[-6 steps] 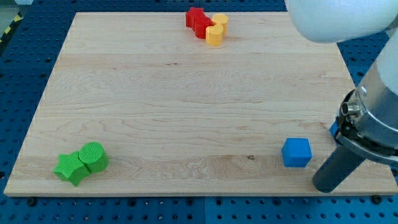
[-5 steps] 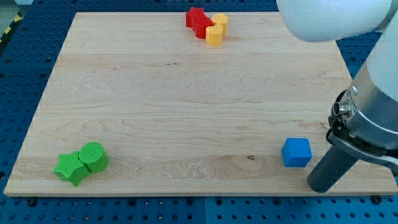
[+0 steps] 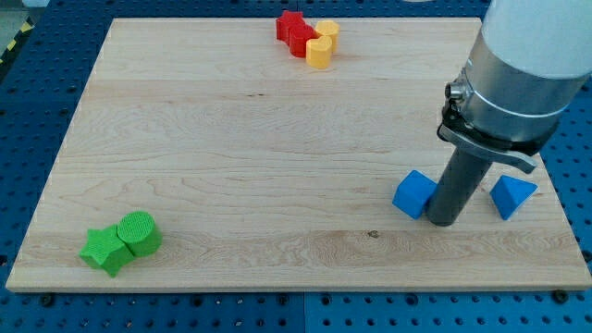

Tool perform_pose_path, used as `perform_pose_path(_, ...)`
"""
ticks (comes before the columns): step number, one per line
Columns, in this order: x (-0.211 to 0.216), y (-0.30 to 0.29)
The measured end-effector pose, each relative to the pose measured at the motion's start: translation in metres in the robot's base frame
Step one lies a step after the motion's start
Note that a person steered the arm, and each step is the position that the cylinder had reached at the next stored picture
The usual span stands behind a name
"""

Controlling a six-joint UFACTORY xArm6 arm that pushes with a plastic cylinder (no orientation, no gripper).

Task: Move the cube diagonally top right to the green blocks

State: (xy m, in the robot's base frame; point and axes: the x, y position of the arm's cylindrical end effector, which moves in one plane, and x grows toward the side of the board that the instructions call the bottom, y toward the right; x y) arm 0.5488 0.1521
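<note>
My tip [image 3: 442, 220] rests on the wooden board [image 3: 259, 139], touching or all but touching the right side of the blue cube [image 3: 413, 194]; the rod covers that side of the cube, so the contact itself cannot be made out. There are no jaws here, only the straight dark rod, so nothing is open, closed or clamped.

The blue cube, the landmark for the rest, sits turned at an angle in the lower right part of the board. Just beyond the rod on the cube's right lies a blue triangular block [image 3: 511, 196], fully in view just below the collar of the arm [image 3: 518, 65]. The arm's upper body is cut off at the view's top and right.

Well apart from the cube, far toward the view's lower left, stand 2 green blocks touching each other: a green star-shaped block [image 3: 104, 249] and a green cylinder [image 3: 139, 232] at its upper right. Far toward the view's top, left of the cube, is a tight cluster at the board's upper edge: 2 red blocks [image 3: 295, 32], one star-shaped and one round, pressed against 2 yellow blocks [image 3: 321, 43] whose outlines merge, so their shapes are hard to tell.
</note>
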Motion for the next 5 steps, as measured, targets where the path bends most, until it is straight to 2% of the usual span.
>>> perform_pose_path(2, -0.006, -0.031)
perform_pose_path(5, -0.055, -0.073)
